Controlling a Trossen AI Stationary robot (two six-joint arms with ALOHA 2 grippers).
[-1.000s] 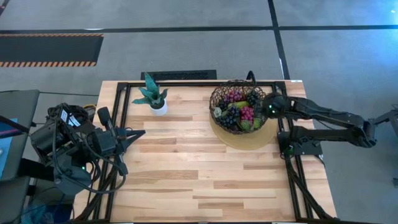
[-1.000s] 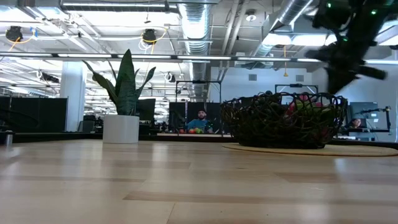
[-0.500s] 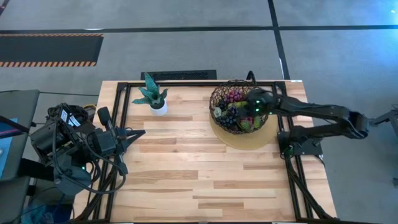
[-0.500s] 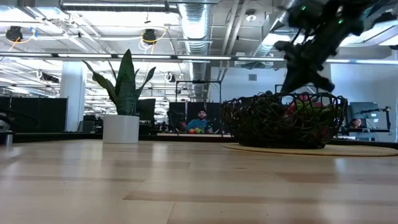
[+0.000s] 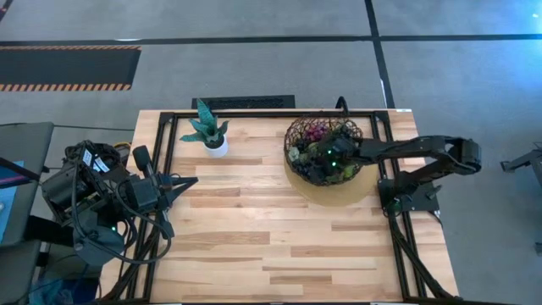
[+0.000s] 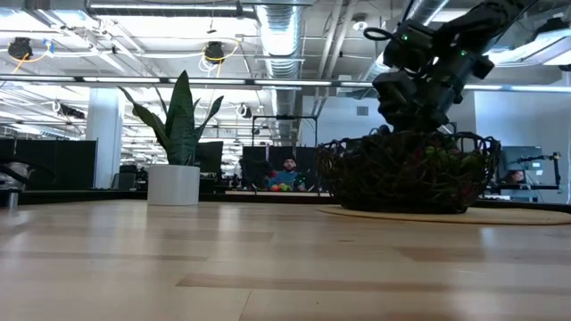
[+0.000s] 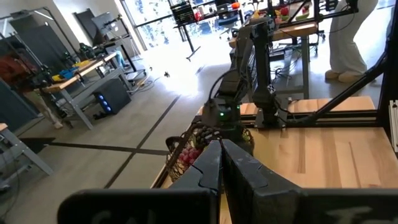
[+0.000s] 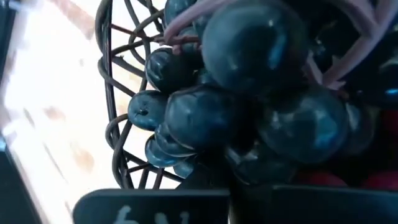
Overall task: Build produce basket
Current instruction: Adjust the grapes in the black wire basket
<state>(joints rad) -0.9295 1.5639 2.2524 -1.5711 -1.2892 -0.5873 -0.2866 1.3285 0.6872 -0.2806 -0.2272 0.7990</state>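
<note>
The dark wire basket (image 5: 324, 148) stands on a flat tan disc (image 5: 340, 191) at the table's far right and holds produce: purple grapes (image 5: 315, 130), black grapes (image 8: 249, 93) and green pieces. My right gripper (image 5: 312, 159), shut, reaches in over the basket's right rim and slants down into its middle, right at the black grape bunch. In the low view it dips behind the basket's rim (image 6: 406, 141). My left gripper (image 7: 221, 163) is shut on nothing and hangs high over the table's left edge (image 5: 190, 180). My right gripper comes slanting down from the table's right side into the basket, at the black grape bunch (image 8: 205, 118). The bunch fills the wrist view and the fingertips do not show, so I cannot tell whether it touches the grapes.
A small potted green plant (image 5: 209, 133) stands at the far edge, left of the basket. A black metal frame (image 5: 169, 152) runs around the tabletop. The wooden table's middle and near part (image 5: 279, 246) is bare. People and desks show in the room beyond.
My right gripper has moved from the basket's right rim toward the table's left, to over the basket's middle, and has sunk into it. It has tipped from pointing steeply down to a slant.
</note>
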